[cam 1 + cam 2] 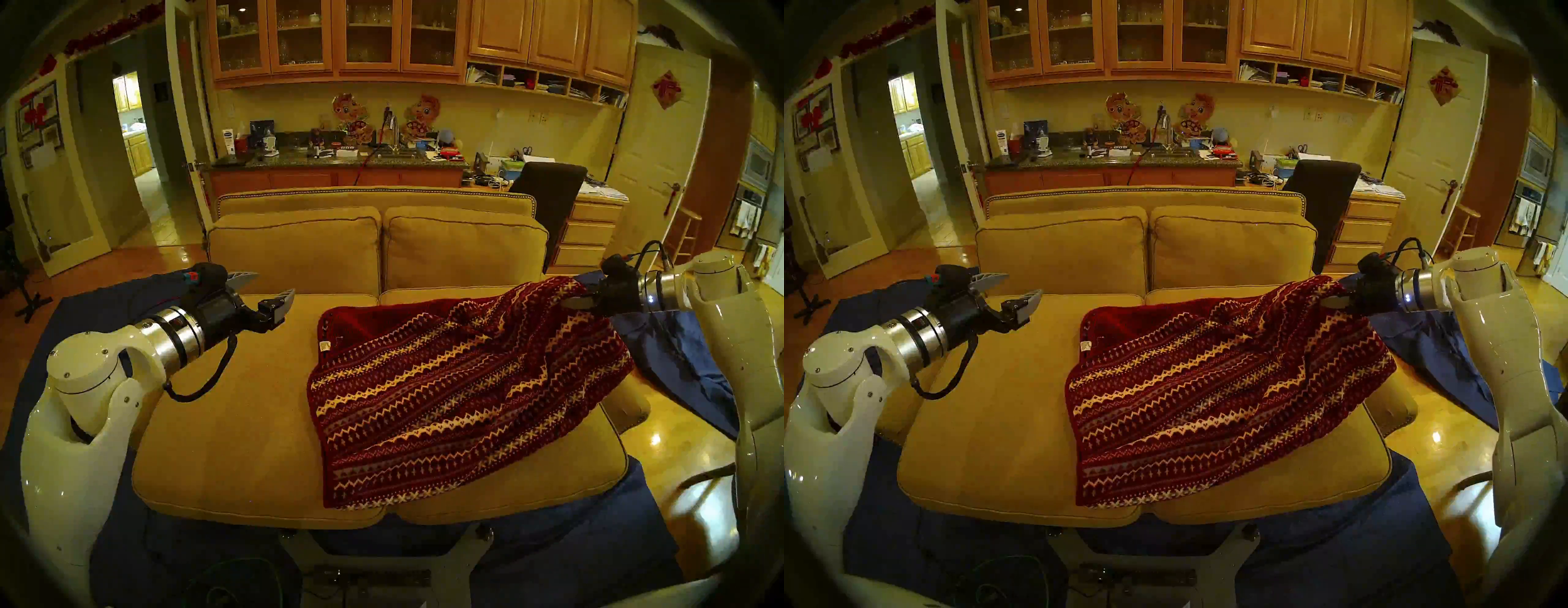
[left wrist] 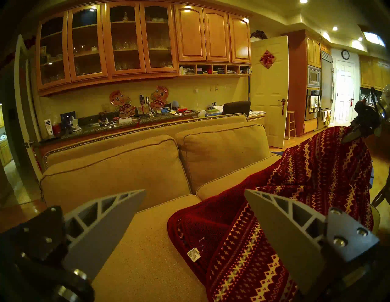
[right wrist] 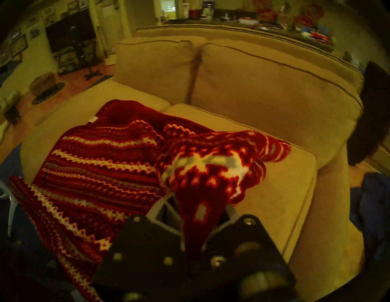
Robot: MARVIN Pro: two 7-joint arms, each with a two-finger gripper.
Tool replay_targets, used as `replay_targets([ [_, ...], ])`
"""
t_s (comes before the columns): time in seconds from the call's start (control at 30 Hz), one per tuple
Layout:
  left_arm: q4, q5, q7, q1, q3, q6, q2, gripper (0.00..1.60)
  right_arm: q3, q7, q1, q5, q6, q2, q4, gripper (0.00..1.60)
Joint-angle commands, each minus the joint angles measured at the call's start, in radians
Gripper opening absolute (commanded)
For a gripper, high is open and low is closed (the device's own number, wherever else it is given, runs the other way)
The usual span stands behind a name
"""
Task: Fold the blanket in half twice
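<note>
Red blanket (image 1: pixel 458 395) corner pinched, right fingers (image 1: pixel 570 302) raised — left fingers (image 1: pixel 267 288) spread, empty.

You can read one sign: a red diamond paper (image 2: pixel 267 59) on the white door (image 2: pixel 272 88) bears the gold Chinese character 福. The blanket's (image 2: pixel 295 210) small white care tag (image 2: pixel 193 254) carries print too small to read.

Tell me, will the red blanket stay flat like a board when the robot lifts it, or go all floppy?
Probably floppy: the blanket sags in wrinkled folds from the corner pinched in the right gripper. It looks fuzzy, so it likely grips rather than slips. Its lower part lies on the sofa and may drag along.
</note>
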Motion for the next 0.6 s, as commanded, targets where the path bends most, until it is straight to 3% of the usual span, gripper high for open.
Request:
replay_targets([
  [0.0,-0.004,0.0,0.0,-0.004,-0.001,-0.002,0.001,1.6,0.018,0.056,-0.002,0.038,-0.012,0.007,-0.122,0.0],
  [0.57,-0.004,-0.001,0.001,-0.003,-0.001,-0.001,0.001,1.6,-0.022,0.143,-0.089,0.079,-0.013,-0.033,-0.347,0.0],
])
